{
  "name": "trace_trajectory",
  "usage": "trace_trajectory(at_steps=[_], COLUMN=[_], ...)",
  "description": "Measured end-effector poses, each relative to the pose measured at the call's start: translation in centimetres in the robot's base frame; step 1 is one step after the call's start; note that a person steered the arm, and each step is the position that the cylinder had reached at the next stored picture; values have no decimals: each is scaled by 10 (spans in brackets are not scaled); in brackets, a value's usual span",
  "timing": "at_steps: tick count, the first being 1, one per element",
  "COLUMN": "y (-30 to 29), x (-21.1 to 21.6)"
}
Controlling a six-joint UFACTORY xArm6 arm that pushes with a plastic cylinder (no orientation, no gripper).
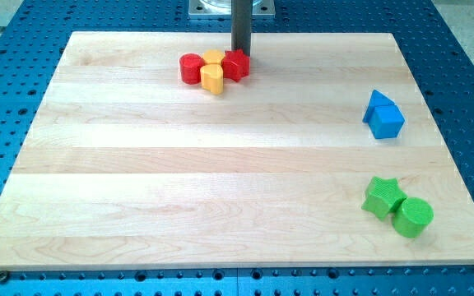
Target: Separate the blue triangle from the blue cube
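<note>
The blue triangle point(376, 103) and the blue cube point(387, 121) sit touching each other at the view's right side of the wooden board point(220, 164), the triangle just above and left of the cube. My tip point(241, 53) is at the view's top centre, right behind the red block point(236, 64), far to the left of the blue pair.
A cluster at the top centre holds a red cylinder point(191, 68), two yellow blocks point(212, 78) and a red block. A green star point(383, 197) and a green cylinder point(413, 217) touch at the bottom right. A blue perforated table point(6, 99) surrounds the board.
</note>
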State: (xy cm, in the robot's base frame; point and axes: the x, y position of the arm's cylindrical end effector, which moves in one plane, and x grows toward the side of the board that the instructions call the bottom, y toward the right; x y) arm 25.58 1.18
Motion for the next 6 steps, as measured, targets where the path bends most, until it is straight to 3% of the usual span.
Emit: trace_trajectory(at_steps=[2,3,4,5,6], y=[6,97,234,294,286], x=[15,17,35,106,139])
